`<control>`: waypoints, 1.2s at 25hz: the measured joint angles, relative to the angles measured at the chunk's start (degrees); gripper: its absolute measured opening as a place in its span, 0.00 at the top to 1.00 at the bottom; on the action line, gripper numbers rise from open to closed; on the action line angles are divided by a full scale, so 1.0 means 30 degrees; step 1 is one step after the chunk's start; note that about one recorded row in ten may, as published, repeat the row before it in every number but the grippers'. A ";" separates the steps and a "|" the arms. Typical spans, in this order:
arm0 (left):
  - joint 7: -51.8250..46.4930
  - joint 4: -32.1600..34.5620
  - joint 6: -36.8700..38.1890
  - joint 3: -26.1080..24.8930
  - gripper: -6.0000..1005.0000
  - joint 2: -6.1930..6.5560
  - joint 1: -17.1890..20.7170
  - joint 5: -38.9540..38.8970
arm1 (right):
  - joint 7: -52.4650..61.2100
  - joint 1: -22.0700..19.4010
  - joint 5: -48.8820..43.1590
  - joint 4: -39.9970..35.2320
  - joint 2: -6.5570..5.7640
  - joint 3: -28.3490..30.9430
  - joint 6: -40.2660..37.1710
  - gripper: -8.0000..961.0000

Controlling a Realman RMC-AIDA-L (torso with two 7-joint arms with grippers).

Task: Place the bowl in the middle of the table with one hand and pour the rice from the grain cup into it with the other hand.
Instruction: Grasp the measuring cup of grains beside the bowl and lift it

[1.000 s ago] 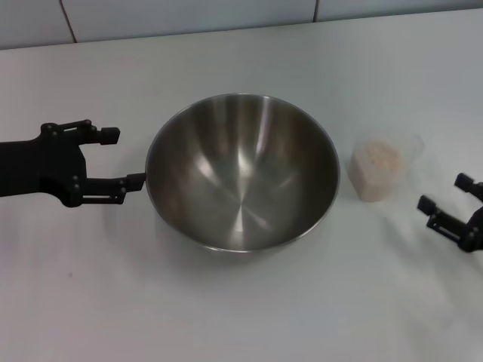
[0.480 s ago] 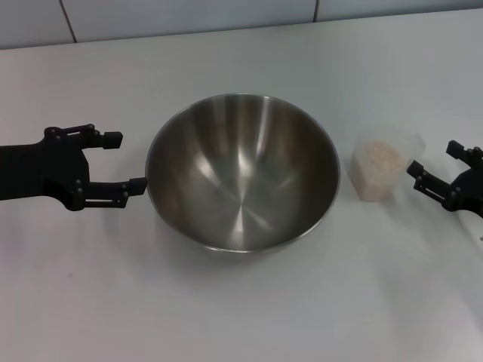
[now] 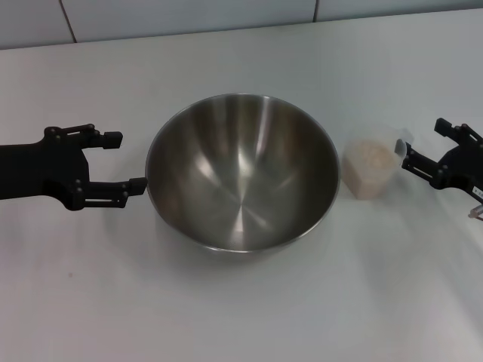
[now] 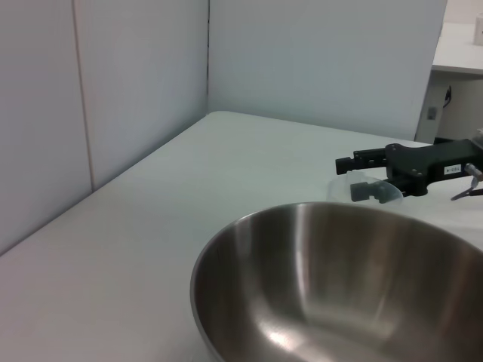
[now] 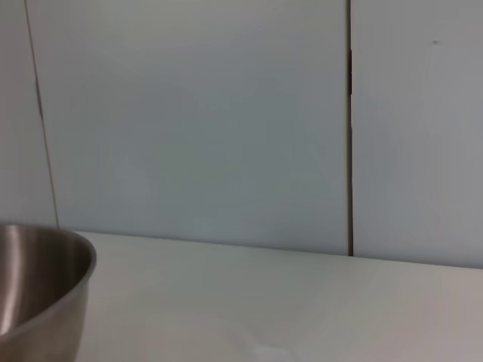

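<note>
The steel bowl [image 3: 241,172] stands on the white table [image 3: 241,317], near its middle. My left gripper [image 3: 124,160] is open just left of the bowl, its near finger at the rim. The clear grain cup [image 3: 370,172] holds rice [image 3: 370,155] and stands upright to the right of the bowl. My right gripper [image 3: 423,143] is open at the cup's right side, with one fingertip against its rim. The left wrist view shows the bowl [image 4: 339,286], the cup's rim [image 4: 377,188] and the right gripper [image 4: 353,177] behind it. The right wrist view shows only the bowl's edge [image 5: 38,294].
A pale panelled wall [image 3: 189,15] runs along the table's far edge. Bare tabletop lies in front of the bowl and behind it [image 3: 249,60].
My right gripper has moved up and left to the cup, reaching its rim. The cup has shifted slightly toward the bowl. The left gripper and bowl have stayed put.
</note>
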 joint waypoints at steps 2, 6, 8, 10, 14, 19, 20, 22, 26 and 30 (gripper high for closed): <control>-0.0028 0.0000 0.0009 0.0089 0.13 0.0002 -0.0001 0.0015 | -0.0009 0.0149 0.0005 -0.0012 0.0000 0.0000 0.0181 0.12; -0.0066 0.0004 -0.0005 0.0207 0.13 0.0001 0.0000 0.0018 | -0.0352 0.0407 0.0148 -0.0013 0.0000 0.0014 0.0430 0.12; -0.0066 0.0003 -0.0005 0.0208 0.13 -0.0001 0.0000 0.0018 | -0.0757 0.0484 0.0445 0.0081 0.0023 0.0022 0.0453 0.12; -0.0066 -0.0003 -0.0005 0.0210 0.13 -0.0011 0.0003 0.0018 | -0.1100 0.0544 0.0685 0.0196 0.0055 0.0015 0.0453 0.13; -0.0106 0.0035 0.0050 0.0210 0.13 -0.0019 0.0012 0.0018 | -0.1651 0.0638 0.0716 0.0495 0.0075 -0.0161 0.0296 0.17; -0.0123 0.0107 0.0082 0.0210 0.13 -0.0028 -0.0030 0.0017 | -0.3531 0.0924 0.0739 0.1511 0.0108 -0.0009 -0.0015 0.41; -0.0123 0.0107 0.0082 0.0210 0.13 -0.0028 -0.0030 0.0017 | -0.3531 0.0924 0.0739 0.1511 0.0108 -0.0009 -0.0015 0.45; -0.0123 0.0102 0.0091 0.0214 0.13 -0.0028 -0.0057 0.0016 | -0.3673 0.0983 0.0753 0.1659 0.0111 0.0007 -0.0034 0.54; -0.0123 0.0136 0.0115 0.0390 0.13 -0.0029 -0.0089 0.0016 | -0.3702 0.1100 0.0755 0.1798 0.0117 0.0010 -0.0071 0.69; -0.0123 0.0161 0.0121 0.0697 0.13 -0.0026 -0.0099 0.0015 | -0.3867 0.1150 0.0907 0.1889 0.0126 0.0012 -0.0112 0.79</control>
